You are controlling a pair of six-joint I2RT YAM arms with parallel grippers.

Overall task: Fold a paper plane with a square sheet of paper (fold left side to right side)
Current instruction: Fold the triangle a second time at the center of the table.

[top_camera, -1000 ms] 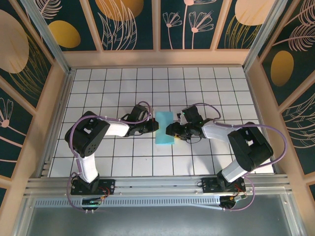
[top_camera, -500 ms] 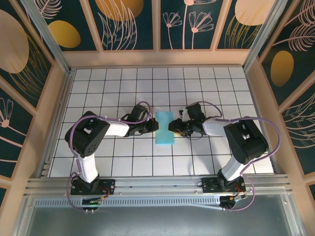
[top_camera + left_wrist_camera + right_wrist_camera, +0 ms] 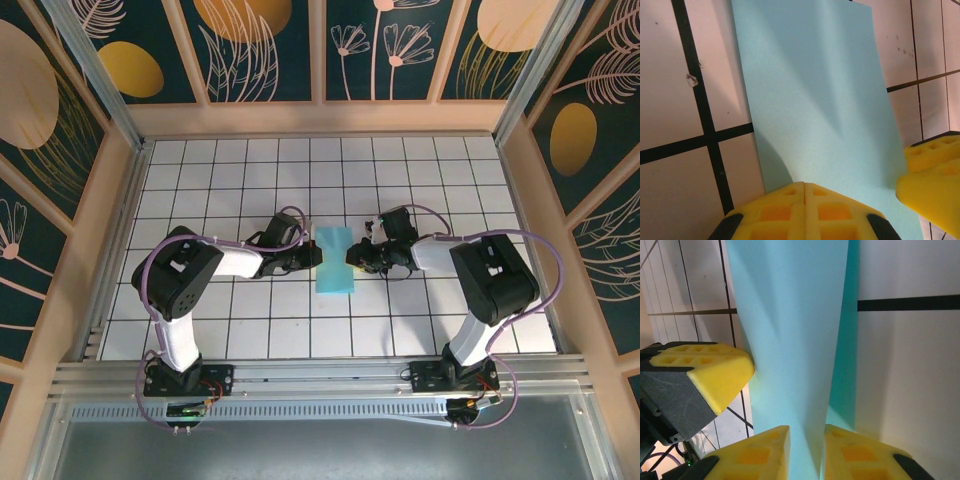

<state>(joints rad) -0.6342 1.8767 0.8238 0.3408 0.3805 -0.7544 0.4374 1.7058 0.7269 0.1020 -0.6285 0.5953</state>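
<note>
- Square sheet of paper [image 3: 335,260]: thin, matte, light turquoise, unmarked. It lies folded into one tall narrow rectangle on the tabletop [image 3: 230,180], directly between the two tools.
- Left wrist view: the paper [image 3: 820,100] has a smooth face with soft diagonal shading and straight, crisp side edges.
- Right wrist view: the paper [image 3: 790,315] bows up off the surface. A darker, shaded strip of the same paper runs along its right side.
- Tabletop: glossy white square tiles with dark grid lines, slightly speckled close up [image 3: 680,90].
- Count: one sheet, two arms, two tools. Each tool has two yellow waffle-pocketed pads on black bodies.
- Left tool [image 3: 316,257]: its pads are pressed together with only a seam between them [image 3: 804,192]. The tips sit at the paper's left edge. Seen from the right wrist, this tool [image 3: 710,372] touches that edge.
- Right tool [image 3: 353,258]: it is closing on the paper, which runs down between its two pads [image 3: 805,440]. From the left wrist view this tool [image 3: 932,170] sits at the paper's right edge.
- Left arm [image 3: 190,275]: elbow bent, forearm low, reaching inward to the right.
- Right arm [image 3: 490,275]: mirrored, reaching inward to the left, with a purple cable looped over the wrist.
</note>
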